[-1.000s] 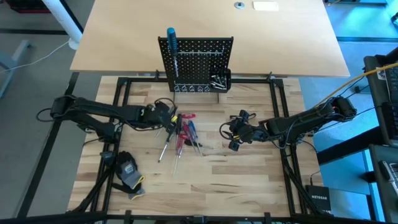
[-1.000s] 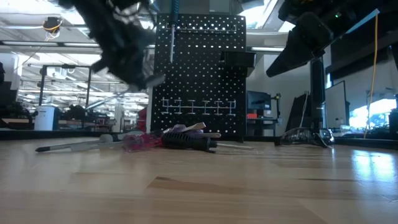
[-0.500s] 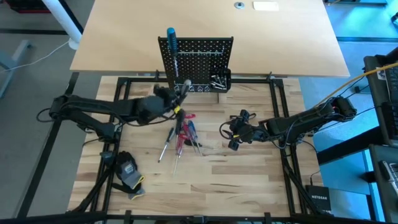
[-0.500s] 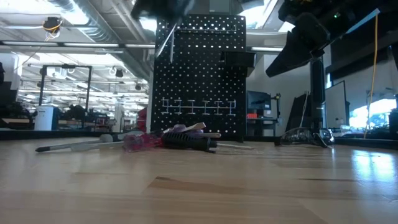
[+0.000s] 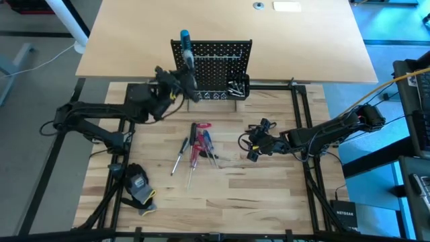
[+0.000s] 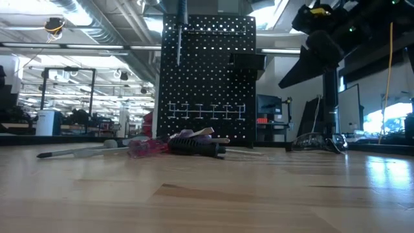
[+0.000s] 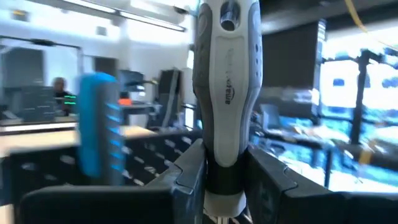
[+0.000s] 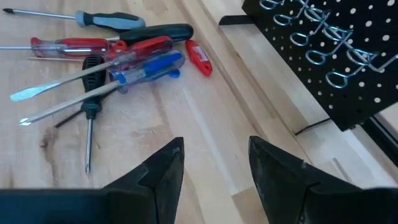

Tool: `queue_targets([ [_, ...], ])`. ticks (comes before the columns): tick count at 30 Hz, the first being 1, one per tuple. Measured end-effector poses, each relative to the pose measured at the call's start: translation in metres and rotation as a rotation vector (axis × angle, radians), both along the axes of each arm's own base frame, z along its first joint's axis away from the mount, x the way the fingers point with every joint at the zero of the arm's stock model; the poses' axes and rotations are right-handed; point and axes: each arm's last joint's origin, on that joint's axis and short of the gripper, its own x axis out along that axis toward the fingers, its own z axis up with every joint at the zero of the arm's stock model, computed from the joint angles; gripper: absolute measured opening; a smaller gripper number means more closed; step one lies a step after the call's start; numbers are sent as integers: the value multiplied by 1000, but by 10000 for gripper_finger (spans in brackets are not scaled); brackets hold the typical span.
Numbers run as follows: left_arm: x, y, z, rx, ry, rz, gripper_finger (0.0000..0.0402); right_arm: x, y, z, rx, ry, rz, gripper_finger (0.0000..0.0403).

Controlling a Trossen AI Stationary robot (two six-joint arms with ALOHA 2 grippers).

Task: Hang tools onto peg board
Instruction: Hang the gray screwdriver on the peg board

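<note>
The black peg board stands upright at the table's far side. A blue-handled screwdriver hangs at its top left corner and shows again as the blue handle. My left gripper is raised beside the board's left edge, shut on a grey-handled screwdriver. The other tools lie in a loose pile on the table before the board. My right gripper hovers open to the right of the pile, its fingers apart and empty. My left gripper pinches the grey-handled screwdriver between its two fingers at the handle's dark lower collar, near the shaft end. The fingers lie across the tool. The handle rises past them with its butt end free, lifted clear of the table.
A small black bin hangs on the board's lower right, and a row of wire hooks runs along its lower part. A black-and-yellow glove lies at the near left. Bare wood lies near and right of the pile.
My left gripper has risen from the tool pile with the grey-handled screwdriver and gone toward the far edge, up to the board's left side. It has tipped from pointing down to about level. The screwdriver is lifted clear; the pile has stayed put.
</note>
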Motion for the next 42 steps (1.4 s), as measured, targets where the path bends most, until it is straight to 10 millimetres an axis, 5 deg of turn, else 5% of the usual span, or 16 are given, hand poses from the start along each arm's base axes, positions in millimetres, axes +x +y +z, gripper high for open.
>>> queue_targets([
  [16, 35, 33, 20, 15, 27, 70, 74, 2, 0, 2, -47, -23, 32, 182],
  [42, 33, 83, 0, -82, 97, 196, 74, 2, 1, 1, -16, -14, 61, 182],
])
